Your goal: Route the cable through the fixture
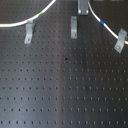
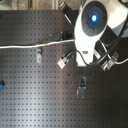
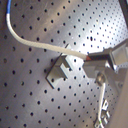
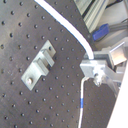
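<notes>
In the first exterior view a matte black board (image 1: 64, 90) drilled with a regular grid of small holes is seen, and three small grey metal clips stand upright on it: one at the first exterior view's left (image 1: 29, 32), one in the middle (image 1: 74, 27) and one at the first exterior view's right (image 1: 120, 41). The cable (image 1: 20, 22), a thin, smooth white cord, is shown curving across the far part of the board, with a short green band (image 1: 39, 12) near the left clip and a short blue band (image 1: 102, 22) between the middle and right clips; the cord is seen touching or passing just behind the left and right clips. Above the middle clip the grey gripper (image 1: 83, 10) is seen. In the second exterior view the arm (image 2: 92, 30), a glossy white rounded body with a glowing blue ring, is seen from above, covering much of the board, and the white cord is stretched from the second exterior view's left edge toward it. In the first wrist view the cord is bent in a smooth arc down to the closed metal fingers and is clamped between them, with a stepped grey metal clip (image 3: 62, 70) apart from it to the left. In the second wrist view the same hold is shown: the cord is pinched at the finger tips, a flat stepped clip (image 4: 40, 65) lies apart from it, and the blue band is seen on the length rising toward the upper left.
</notes>
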